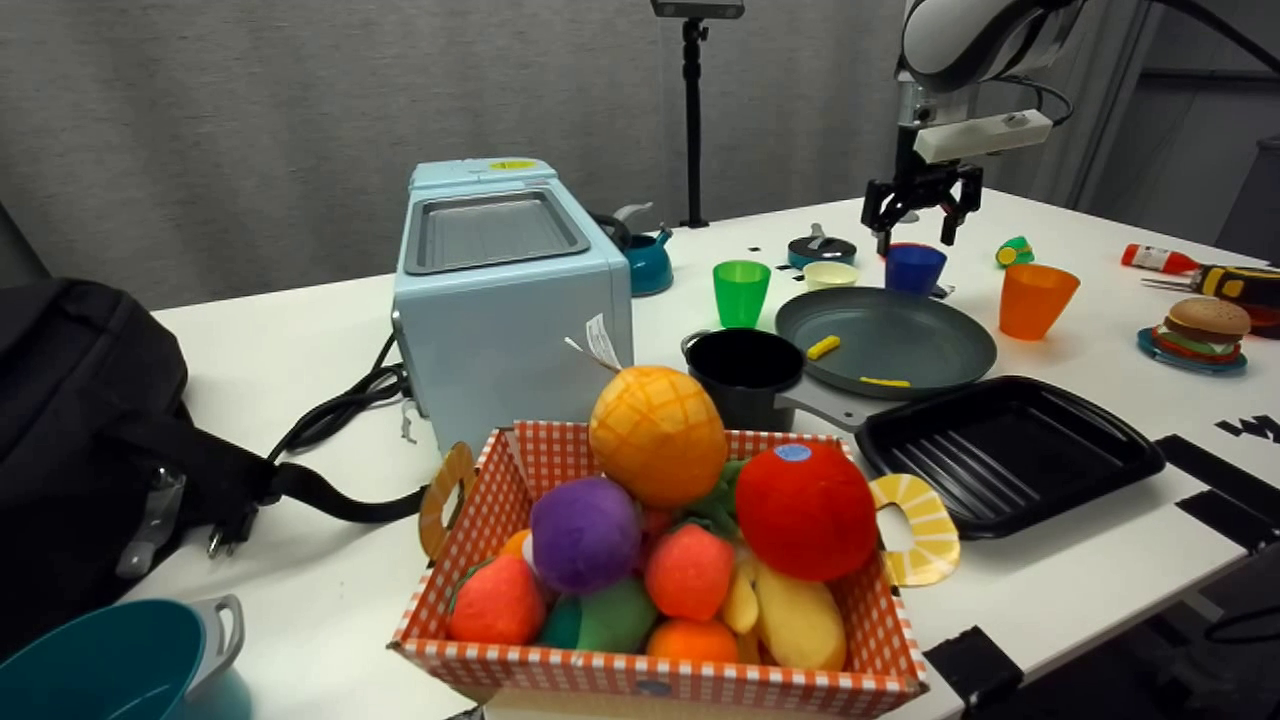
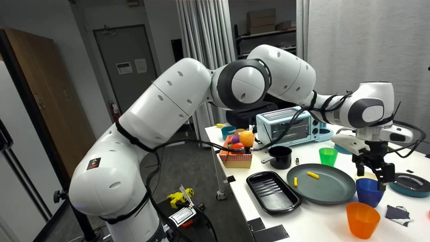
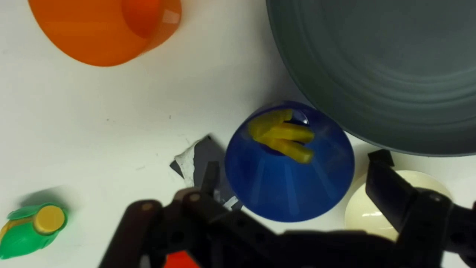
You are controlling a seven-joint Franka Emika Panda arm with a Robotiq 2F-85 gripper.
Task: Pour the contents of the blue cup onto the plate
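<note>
The blue cup stands upright on the counter, just beside the wide grey plate; whether their rims touch, I cannot tell. Inside the cup lie three yellow sticks, and two yellow pieces of similar kind lie on the plate. The gripper is pointing downward above the cup; its fingers are apart, and in the wrist view they appear at both sides of it. Near the cup there are an orange cup and a cream bowl.
</note>
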